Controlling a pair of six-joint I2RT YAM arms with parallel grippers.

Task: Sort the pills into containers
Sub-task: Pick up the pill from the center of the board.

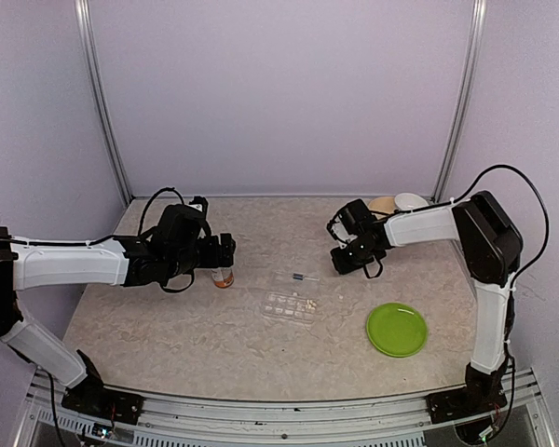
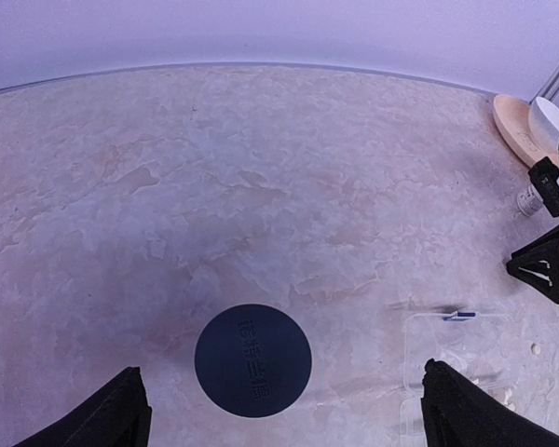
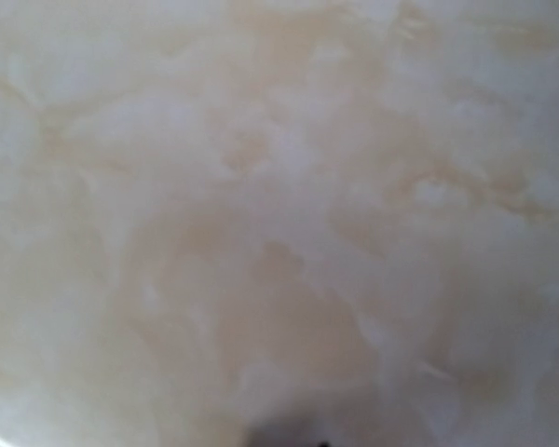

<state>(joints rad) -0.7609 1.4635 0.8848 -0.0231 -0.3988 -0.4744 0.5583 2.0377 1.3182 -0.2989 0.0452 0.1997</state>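
Hovering over the amber bottle (image 1: 224, 277), your left gripper (image 1: 224, 251) has its jaws spread wide either side of the dark cap (image 2: 252, 360). Close off-centre and I reckon you'll knock it over. Your right gripper (image 1: 349, 261) is nearly closed. The pill organiser (image 1: 292, 304) lies flat to the bottle's right, between both arms, apart from each.

The table top (image 1: 168, 326) is matt with a marbled beige stone look, the pill organiser (image 1: 292, 304) clear, glossy plastic, the bottle (image 1: 224, 277) translucent amber plastic under a dark matt cap (image 2: 252, 359) with raised lettering, and the green plate (image 1: 397, 329) smooth, faintly shiny plastic.
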